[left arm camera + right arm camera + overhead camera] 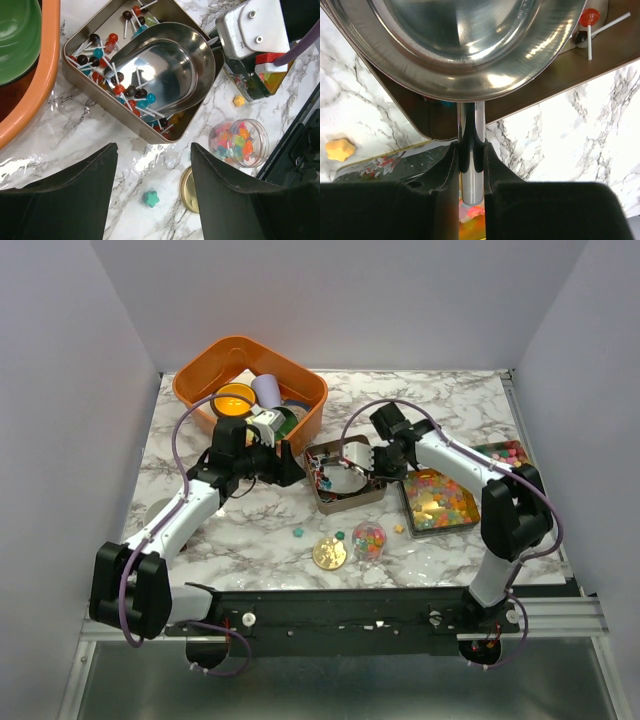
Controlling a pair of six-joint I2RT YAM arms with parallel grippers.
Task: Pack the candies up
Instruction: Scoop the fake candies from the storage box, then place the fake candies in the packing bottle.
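Star-shaped candies lie loose on the marble: a teal one just below my open left gripper, and a yellow one near the right tray. More candies fill a small clear jar and a flat metal tray on the right. My right gripper is shut on the handle of a steel scoop. The scoop's bowl rests in a metal tin of lollipops. In the top view my left gripper hovers left of that tin, and my right gripper is at the tin's right side.
An orange basket holding coloured cups stands at the back left, right behind my left arm. A flat gold disc lies beside the jar near the front. Grey walls close in the table on three sides.
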